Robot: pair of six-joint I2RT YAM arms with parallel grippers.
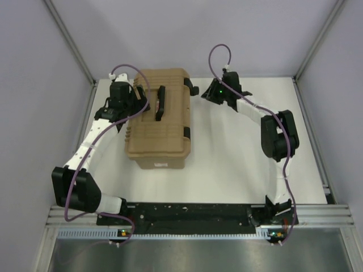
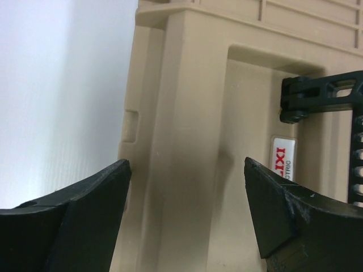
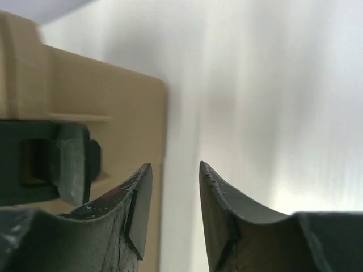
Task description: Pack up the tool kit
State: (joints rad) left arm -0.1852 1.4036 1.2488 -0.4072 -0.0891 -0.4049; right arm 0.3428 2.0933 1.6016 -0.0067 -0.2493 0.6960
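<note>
The tan ribbed toolbox (image 1: 161,122) stands closed on the white table, left of centre, with its black handle (image 1: 160,103) flat on the lid. My left gripper (image 1: 135,106) is open and empty, its jaws wide apart over the lid's left edge (image 2: 187,113); the left wrist view also shows the handle (image 2: 323,93). My right gripper (image 1: 205,94) is open with a narrow gap and empty, beside the box's far right corner (image 3: 102,102) and a black latch (image 3: 57,164). The hammer, knives and screwdrivers are out of view.
A second black latch (image 1: 186,134) sits on the box's right side. The white table (image 1: 238,164) is bounded by grey walls left, right and behind. A metal rail (image 1: 193,218) with the arm bases runs along the near edge.
</note>
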